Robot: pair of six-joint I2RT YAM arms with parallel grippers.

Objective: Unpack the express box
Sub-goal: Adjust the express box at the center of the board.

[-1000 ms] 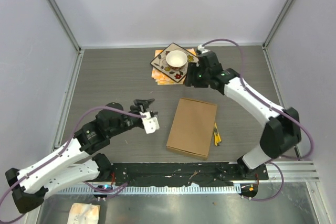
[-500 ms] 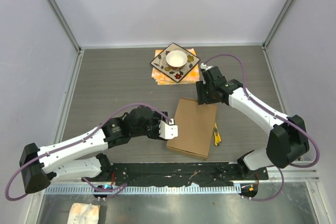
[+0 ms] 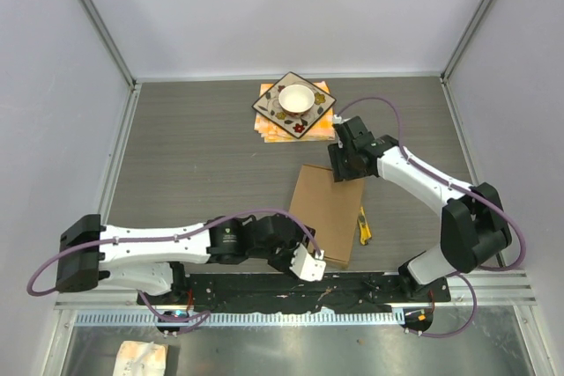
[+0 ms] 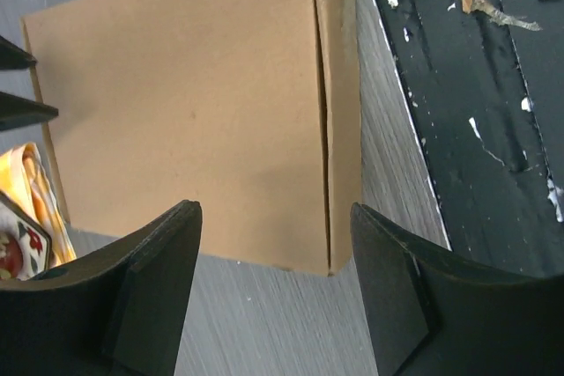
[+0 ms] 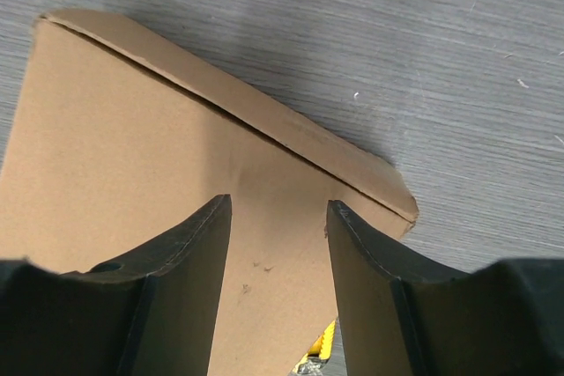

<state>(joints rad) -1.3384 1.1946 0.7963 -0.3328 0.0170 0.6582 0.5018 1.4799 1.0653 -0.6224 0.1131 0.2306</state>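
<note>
The table [image 3: 194, 147] is holding one express box [image 3: 324, 213], one yellow cutter [image 3: 364, 226], one patterned plate [image 3: 280, 115] and one white bowl [image 3: 295, 97] (orange sheets [image 3: 269, 134] underneath, too stacked to count). Two arms are reaching in: left arm [image 3: 159, 239], right arm [image 3: 423, 178].

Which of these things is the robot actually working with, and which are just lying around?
In the job: express box; left gripper and right gripper, open at its ends; perhaps the yellow cutter beside it.
Lying about: patterned plate; white bowl on it.
</note>
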